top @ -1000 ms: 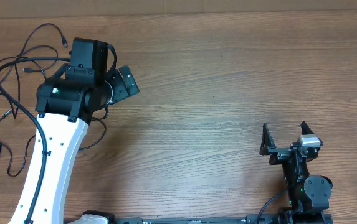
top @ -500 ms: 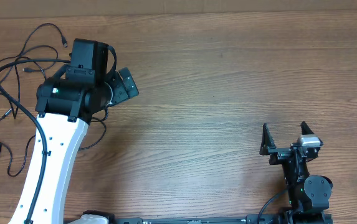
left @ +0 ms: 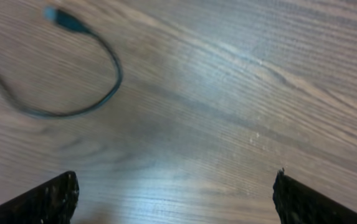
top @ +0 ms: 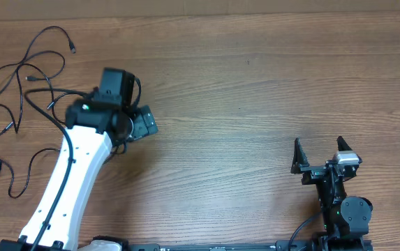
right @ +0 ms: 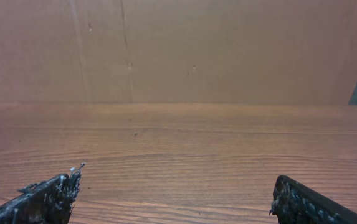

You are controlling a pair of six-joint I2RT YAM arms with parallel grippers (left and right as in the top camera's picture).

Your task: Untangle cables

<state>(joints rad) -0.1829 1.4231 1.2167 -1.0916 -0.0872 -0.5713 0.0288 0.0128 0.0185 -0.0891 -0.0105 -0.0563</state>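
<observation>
The cables (top: 19,90) are thin black cords lying as loose curly strands on the wooden table at the far left in the overhead view, with small plug ends. One blurred looped strand with a plug end (left: 72,68) shows in the left wrist view, ahead of the fingers. My left gripper (top: 142,124) is open and empty, just right of the strands. My left fingertips frame bare wood in the left wrist view (left: 175,199). My right gripper (top: 318,155) is open and empty at the lower right, far from the cables. It also shows in the right wrist view (right: 175,196).
The wooden table (top: 255,90) fills the overhead view. A brown cardboard wall (right: 178,50) stands beyond the table's far edge in the right wrist view. The white left arm (top: 67,188) lies across the lower left, over part of the strands.
My left arm has swung down and to the right, away from the cable strands, uncovering more of them. The right arm has not moved.
</observation>
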